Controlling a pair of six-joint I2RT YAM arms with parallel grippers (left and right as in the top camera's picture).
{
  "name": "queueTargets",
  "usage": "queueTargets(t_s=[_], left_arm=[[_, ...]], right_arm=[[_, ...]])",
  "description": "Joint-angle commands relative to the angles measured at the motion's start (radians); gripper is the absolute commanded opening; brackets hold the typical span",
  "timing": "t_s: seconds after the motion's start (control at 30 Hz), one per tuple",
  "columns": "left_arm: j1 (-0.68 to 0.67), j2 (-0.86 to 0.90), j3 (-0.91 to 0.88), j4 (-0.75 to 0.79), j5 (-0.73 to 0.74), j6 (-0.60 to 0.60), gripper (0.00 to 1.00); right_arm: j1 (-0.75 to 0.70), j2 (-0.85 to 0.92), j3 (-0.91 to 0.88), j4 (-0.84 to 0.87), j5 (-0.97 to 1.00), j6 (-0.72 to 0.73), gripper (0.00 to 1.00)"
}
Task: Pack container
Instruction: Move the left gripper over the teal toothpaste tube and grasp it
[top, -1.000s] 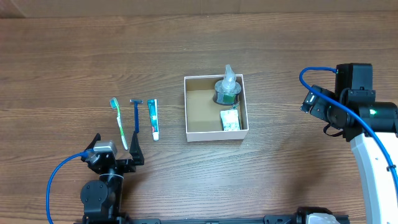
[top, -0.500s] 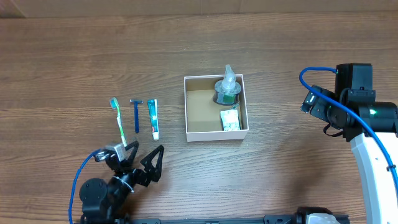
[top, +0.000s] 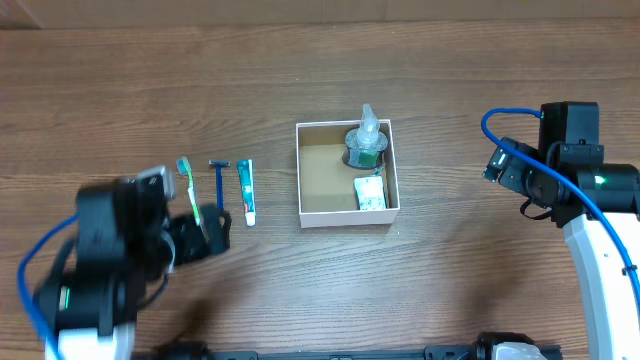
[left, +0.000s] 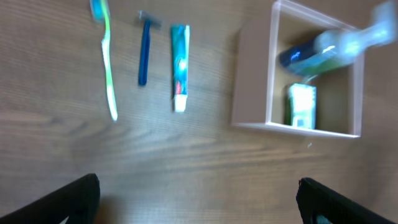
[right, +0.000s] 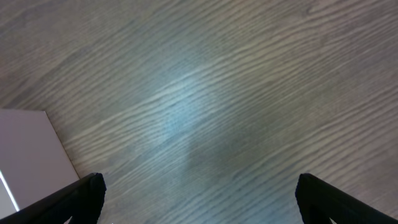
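At the left of the desk (top: 450, 100), near the toothbrush (top: 194, 205): my left fingers (left: 78, 199) spread, empty | step, I judge: pinch toothpaste tube mid-body, square across, clear of the razor (top: 219, 190) | centre: container (top: 320, 185), its left half bare | right: my right fingers (right: 78, 198) spread, empty.

- overhead evenly bright; left arm (top: 100, 262) motion-blurred.
- left wrist view soft throughout, bottle (left: 328, 47) smeared.
- pale glare on the counter (right: 180, 112) in right wrist view.
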Motion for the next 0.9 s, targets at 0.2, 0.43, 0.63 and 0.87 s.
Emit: queueTargets(t_s=[0.2, 0.43, 0.63, 0.87], left_arm=[[-0.013, 0.535, 0.039, 0.090, 0.152, 0.027, 0.94], [-0.213, 0.597, 0.038, 0.185, -0.267, 0.002, 0.92], [-0.398, 0.599, 0.037, 0.286, -0.448, -0.213, 0.92], [-0.370, 0.599, 0.032, 0.301, -0.435, -0.267, 1.00]], right_arm=[[-0.002, -0.006, 0.021, 0.005, 0.007, 0.002, 1.00], [-0.002, -0.006, 0.021, 0.005, 0.007, 0.002, 1.00], [-0.002, -0.006, 0.021, 0.005, 0.007, 0.002, 1.00], [-0.002, -0.006, 0.021, 0.005, 0.007, 0.002, 1.00]])
